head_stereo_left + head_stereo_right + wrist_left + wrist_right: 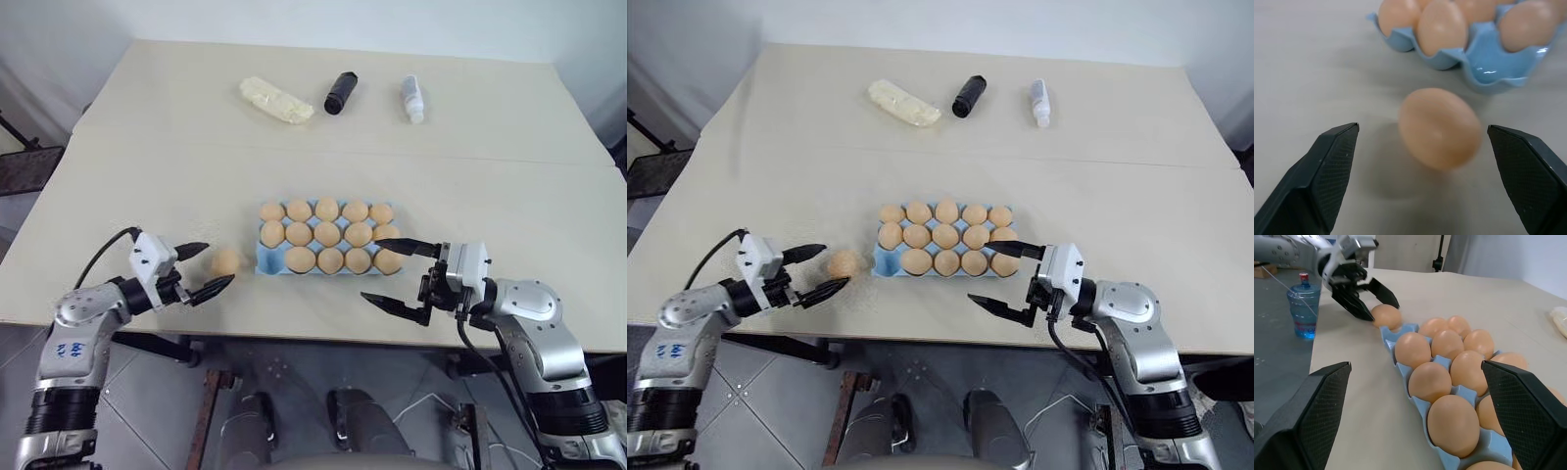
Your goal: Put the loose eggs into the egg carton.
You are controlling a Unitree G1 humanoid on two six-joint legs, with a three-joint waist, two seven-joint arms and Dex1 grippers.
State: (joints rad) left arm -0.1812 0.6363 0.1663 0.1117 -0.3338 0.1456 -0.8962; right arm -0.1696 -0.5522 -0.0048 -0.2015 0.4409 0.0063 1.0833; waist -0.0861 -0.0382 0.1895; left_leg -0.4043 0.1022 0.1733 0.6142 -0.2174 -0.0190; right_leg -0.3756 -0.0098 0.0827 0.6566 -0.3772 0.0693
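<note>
One loose egg [226, 261] lies on the table [147, 176] just beside the egg carton [266, 260], directly ahead of the left gripper [209, 268], whose fingers [213, 289] stand wide apart on either side of it without touching. The carton holds eggs in fourteen cups; the vacant cup [1488, 73] sits at the near corner closest to the loose egg. The right gripper [394, 271] hangs at the carton's opposite end, fingers [392, 305] likewise apart and holding nothing. Judged risks: a finger closing off-centre could nudge the smooth egg so that it rolls toward the table edge; too firm a squeeze could crack the shell; a low carry toward the cup could knock the carton wall or a seated egg
</note>
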